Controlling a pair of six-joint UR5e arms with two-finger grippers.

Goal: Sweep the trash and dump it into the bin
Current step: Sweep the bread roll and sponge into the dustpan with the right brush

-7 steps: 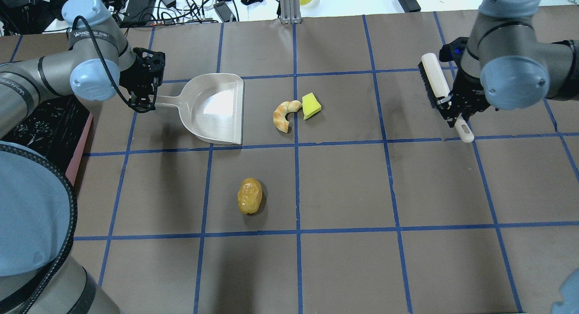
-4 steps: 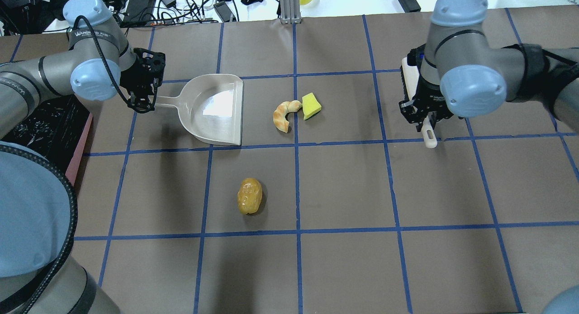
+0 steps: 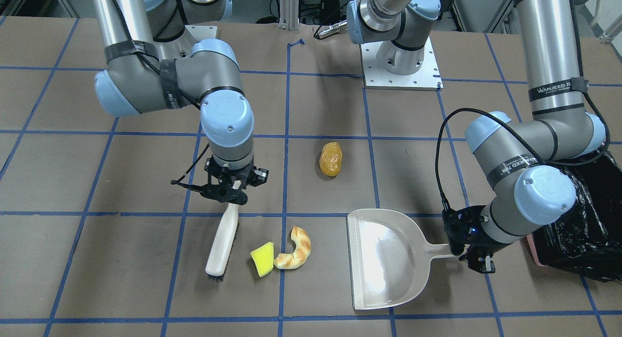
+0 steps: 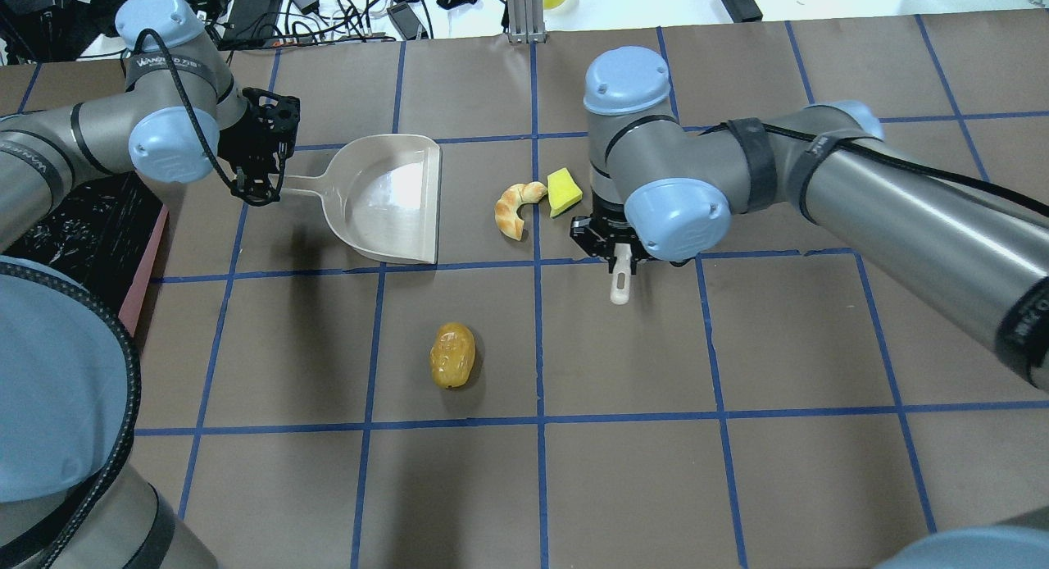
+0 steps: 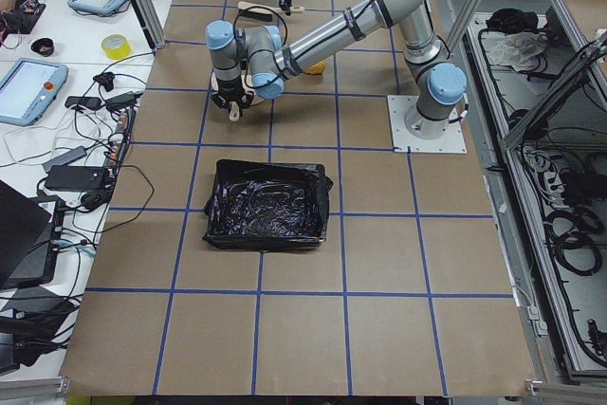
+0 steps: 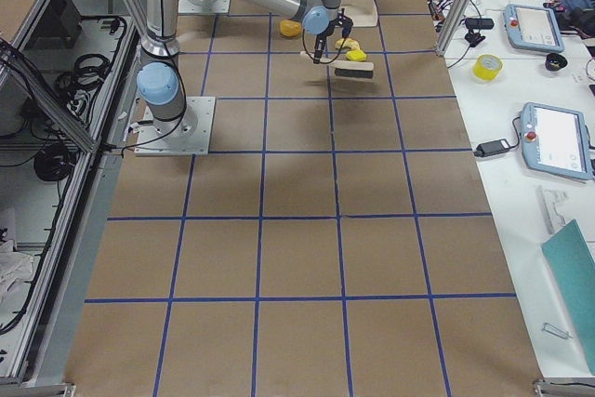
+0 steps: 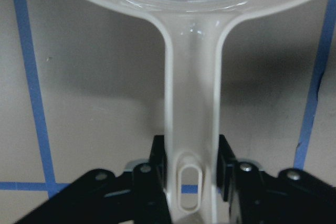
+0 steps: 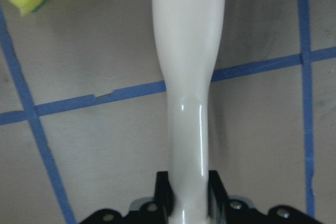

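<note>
**A:** Where is the dustpan, and what has hold of it?

**B:** The cream dustpan (image 4: 393,196) lies on the brown table (image 4: 623,471) with its wide mouth turned toward the trash. The left gripper (image 4: 261,184) is at the end of its handle. In the wrist view its fingers (image 7: 157,169) pinch that handle from both sides.

**A:** And the trash?

**B:** All three pieces lie on the table. The croissant piece (image 4: 516,208) is near the dustpan's mouth but apart from it. The yellow sponge wedge (image 4: 563,192) sits just beyond the croissant piece, on the side away from the dustpan, and the two look to be touching at the croissant's tip. The golden-brown bun (image 4: 452,355) lies off to one side of the dustpan's mouth, toward the robot's base. It is well apart from the pan and from the other two pieces.

**A:** What about the right arm?

**B:** The right gripper (image 3: 228,193) hangs beyond the sponge wedge, on the far side from the dustpan. Its fingers (image 8: 164,187) are clamped on the pale handle of a brush (image 3: 223,240). The head of the brush ends just beside the sponge wedge, opposite the dustpan. Dark bristles show under the head, but I cannot tell whether they touch the table.

**A:** And the bin?

**B:** The bin (image 3: 583,225), pink with a crinkly black bag, stands behind the dustpan's handle end, past the left gripper. It is near the pan but not touching it.
</note>
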